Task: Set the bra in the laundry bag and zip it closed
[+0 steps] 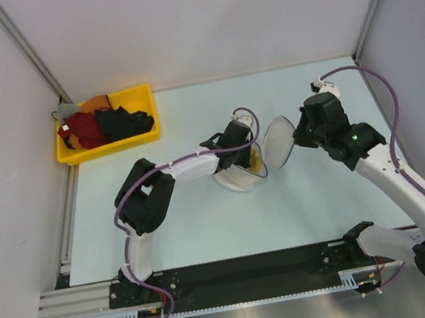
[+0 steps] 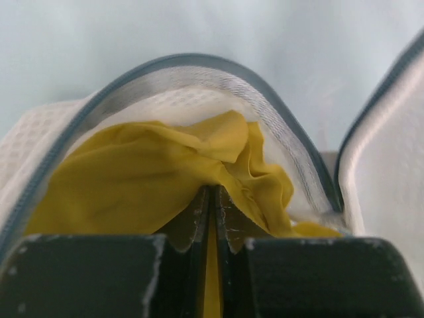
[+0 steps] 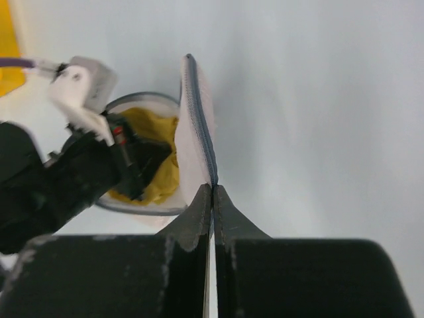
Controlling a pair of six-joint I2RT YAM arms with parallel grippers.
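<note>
The white mesh laundry bag (image 1: 276, 144) lies open at the table's middle, its two dome halves apart. The yellow bra (image 2: 139, 182) sits inside the lower half (image 2: 199, 89). My left gripper (image 2: 212, 199) is shut on the bra's yellow cloth, inside that half; it also shows in the top view (image 1: 247, 157). My right gripper (image 3: 212, 192) is shut on the dark zip rim of the upper half (image 3: 197, 126) and holds that half upright beside the lower one. The bra also shows in the right wrist view (image 3: 162, 169).
A yellow plastic bin (image 1: 105, 124) with red, black and orange clothes stands at the far left corner. White walls with metal posts close in the table on three sides.
</note>
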